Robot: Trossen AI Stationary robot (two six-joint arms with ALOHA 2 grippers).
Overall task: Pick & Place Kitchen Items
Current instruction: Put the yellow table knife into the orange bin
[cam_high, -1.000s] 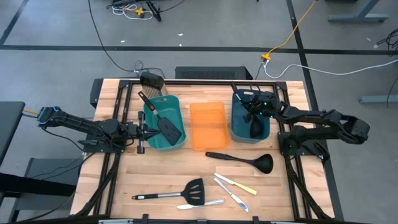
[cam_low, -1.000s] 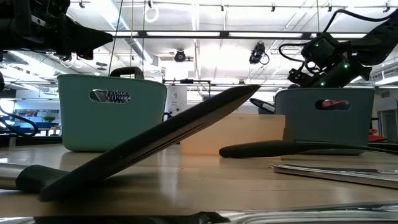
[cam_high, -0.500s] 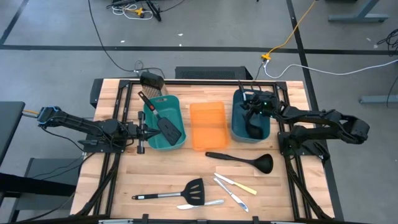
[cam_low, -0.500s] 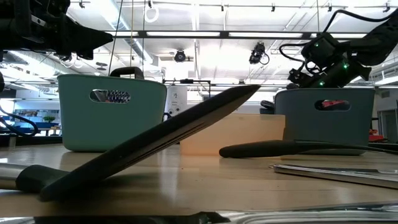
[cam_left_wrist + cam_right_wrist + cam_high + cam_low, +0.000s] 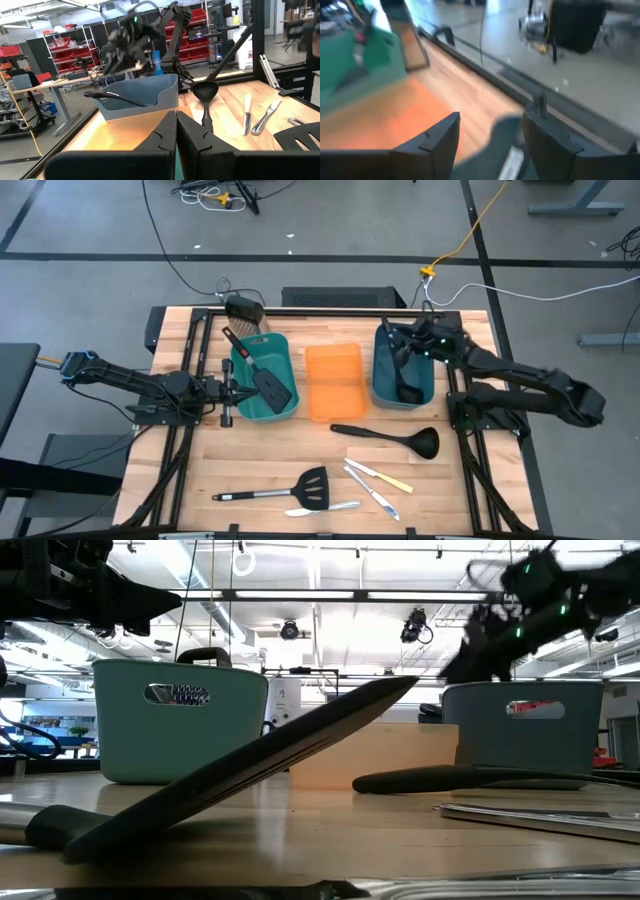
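right tool (image 5: pixel 392 332) hangs over the far rim of the blue-grey bin (image 5: pixel 378 385), fingers apart and empty in the right wrist view. one black ladle (image 5: pixel 405 385) lies inside that bin. left tool (image 5: pixel 236 392) sits at the near-left wall of the teal bin (image 5: pixel 240 410), fingers pressed together, holding nothing. one black spatula (image 5: pixel 262 375) rests in the teal bin.

judged progress: two of seven utensils binned. five are left on the counter (image 5: pixel 200 470): second ladle (image 5: pixel 395 437), second spatula (image 5: pixel 285 489), yellow-handled knife (image 5: pixel 385 476), and two silver knives (image 5: pixel 372 491) (image 5: pixel 322 508).

orange bin (image 5: pixel 333 383) stands between the other two bins. open counter lies near the remaining utensils, which cluster close to the front edge; the knives lie just beside one another.
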